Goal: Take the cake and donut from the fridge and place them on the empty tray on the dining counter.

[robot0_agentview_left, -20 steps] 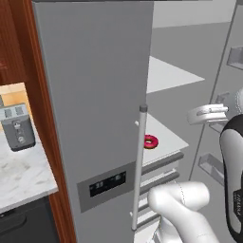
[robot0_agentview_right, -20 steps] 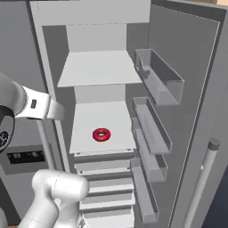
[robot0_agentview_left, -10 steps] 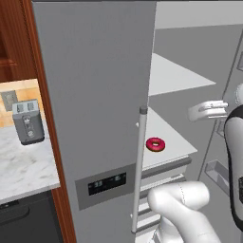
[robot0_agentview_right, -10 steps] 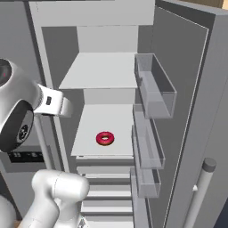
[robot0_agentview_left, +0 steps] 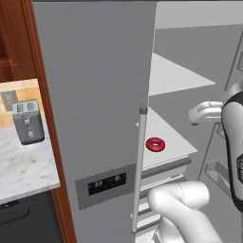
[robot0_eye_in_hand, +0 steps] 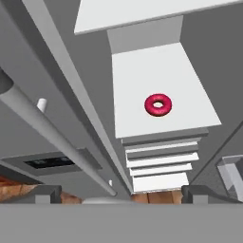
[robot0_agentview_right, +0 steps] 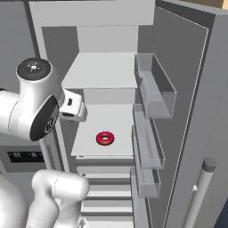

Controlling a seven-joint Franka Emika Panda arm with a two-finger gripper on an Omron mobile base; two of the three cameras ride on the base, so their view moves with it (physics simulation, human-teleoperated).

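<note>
We've rolled closer; glossy pink-red ring donut (robot0_eye_in_hand: 158,104) lies flat on the tall grey fridge's (robot0_agentview_left: 95,95) white shelf (robot0_agentview_right: 89,138), gripper (robot0_eye_in_hand: 121,193) wide open.

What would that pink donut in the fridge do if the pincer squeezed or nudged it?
The donut lies flat on a white shelf, so it would probably slide rather than roll. Its glossy icing suggests a slippery hold. It looks small and likely light; its ring shape probably favours gripping across one side, and the pincer stands open.
</note>
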